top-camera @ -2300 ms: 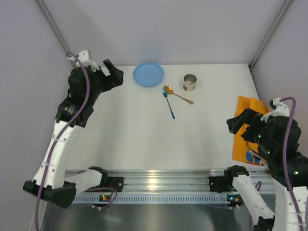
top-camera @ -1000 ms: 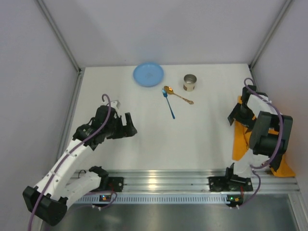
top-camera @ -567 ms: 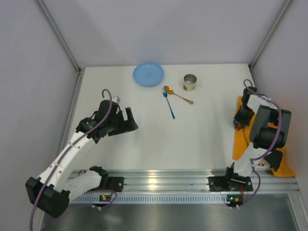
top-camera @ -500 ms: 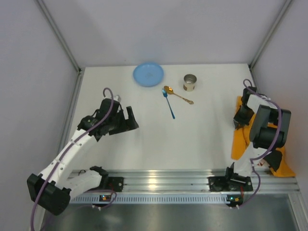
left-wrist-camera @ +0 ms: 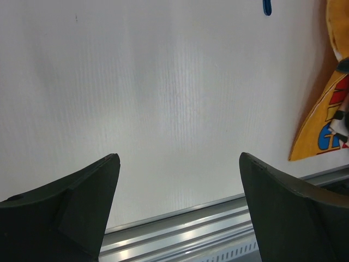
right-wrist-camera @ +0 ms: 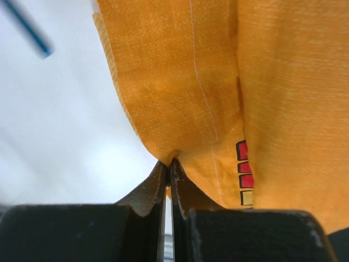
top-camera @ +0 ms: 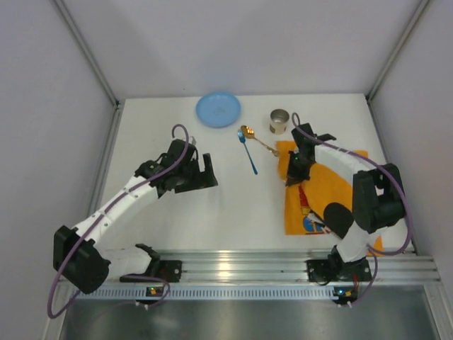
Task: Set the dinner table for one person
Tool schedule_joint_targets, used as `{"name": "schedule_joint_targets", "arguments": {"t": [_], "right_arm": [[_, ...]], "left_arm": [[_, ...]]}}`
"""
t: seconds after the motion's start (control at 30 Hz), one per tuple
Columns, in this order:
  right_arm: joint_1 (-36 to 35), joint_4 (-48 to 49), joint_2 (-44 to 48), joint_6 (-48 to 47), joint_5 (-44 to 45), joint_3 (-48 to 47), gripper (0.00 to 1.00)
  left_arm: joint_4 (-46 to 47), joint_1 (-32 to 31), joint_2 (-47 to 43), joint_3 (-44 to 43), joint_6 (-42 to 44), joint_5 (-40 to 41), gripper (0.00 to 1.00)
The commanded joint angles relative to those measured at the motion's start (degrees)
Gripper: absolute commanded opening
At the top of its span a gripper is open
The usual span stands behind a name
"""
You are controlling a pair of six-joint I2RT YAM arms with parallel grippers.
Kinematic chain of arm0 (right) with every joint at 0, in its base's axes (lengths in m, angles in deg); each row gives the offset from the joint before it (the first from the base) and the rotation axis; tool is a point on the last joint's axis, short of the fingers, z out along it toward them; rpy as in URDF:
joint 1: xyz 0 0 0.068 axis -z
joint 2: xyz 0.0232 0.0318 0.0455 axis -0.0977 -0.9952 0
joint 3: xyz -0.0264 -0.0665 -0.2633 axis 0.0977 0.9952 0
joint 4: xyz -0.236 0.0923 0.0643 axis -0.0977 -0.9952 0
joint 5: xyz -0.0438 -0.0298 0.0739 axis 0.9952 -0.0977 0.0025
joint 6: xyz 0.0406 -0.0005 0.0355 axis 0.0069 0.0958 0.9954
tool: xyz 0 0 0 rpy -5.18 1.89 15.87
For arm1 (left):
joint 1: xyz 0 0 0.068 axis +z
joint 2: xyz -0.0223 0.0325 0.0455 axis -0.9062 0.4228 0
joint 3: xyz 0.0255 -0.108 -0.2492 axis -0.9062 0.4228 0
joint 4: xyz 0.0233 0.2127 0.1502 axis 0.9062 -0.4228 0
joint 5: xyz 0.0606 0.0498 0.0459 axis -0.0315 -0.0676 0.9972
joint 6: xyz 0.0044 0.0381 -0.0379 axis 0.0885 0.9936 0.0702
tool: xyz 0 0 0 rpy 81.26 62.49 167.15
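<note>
Top external: I note the right jaws clamped on the left edge of the orange cartoon-print cloth placemat [top-camera: 324,195], which lies right of centre on the large white matte counter [top-camera: 233,205]. Left jaws stand apart.

Take the metal cup [top-camera: 279,121] as your mark. To its left, well apart, you have a blue plate [top-camera: 218,110]. Just left of the cup and a little nearer lies a gold spoon [top-camera: 249,132], its handle slanting back under the cup's near side. A blue utensil [top-camera: 248,154] lies left of the cup too, its head just beside the gold bowl. Directly nearer than the cup, your orange placemat [top-camera: 322,188] lies rumpled, printed end farthest from the cup
</note>
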Motion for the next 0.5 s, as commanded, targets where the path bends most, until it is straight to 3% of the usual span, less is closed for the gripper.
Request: {"name": "schedule_joint_targets", "arguments": {"t": [0.0, 0.13, 0.2, 0.23, 0.27, 0.3, 0.33, 0.43, 0.47], "right_arm": [[-5.27, 1.26, 5.47, 9.17, -8.44, -1.96, 0.0], [-8.62, 4.77, 6.96, 15.86, -15.37, -1.62, 0.0], [-8.71, 11.42, 8.19, 18.59, -19.42, 1.26, 0.0], [-8.88, 14.16, 8.28, 20.69, -21.53, 2.33, 0.06], [-8.88, 16.19, 8.2, 21.32, -24.68, 3.21, 0.16], [-8.97, 17.78, 8.02, 21.76, -25.5, 3.57, 0.32], [-9.15, 17.88, 7.76, 21.59, -25.85, 3.4, 0.71], [-9.15, 17.53, 7.05, 20.98, -28.83, 2.69, 0.99], [-9.15, 17.36, 7.4, 20.45, -29.02, 2.6, 1.0]], "left_arm": [[4.8, -1.64, 0.97, -2.41, -1.11, 1.77, 0.96], [6.29, -2.96, 2.28, -2.23, -1.64, 1.15, 0.96], [6.21, -3.93, 2.55, -2.14, -1.55, 1.15, 0.96], [6.3, -4.19, 2.55, -1.88, -1.55, 1.15, 0.96], [6.56, -4.28, 2.55, -1.62, -1.46, 0.98, 0.96], [6.82, -4.63, 2.64, -0.74, -1.38, 0.71, 0.96], [7.0, -4.81, 2.81, -0.3, -1.03, 0.71, 0.96], [8.49, -5.69, 3.86, 1.28, -0.32, -2.53, 0.97], [9.19, -6.04, 4.3, 1.63, -0.15, -3.15, 0.97]]}}
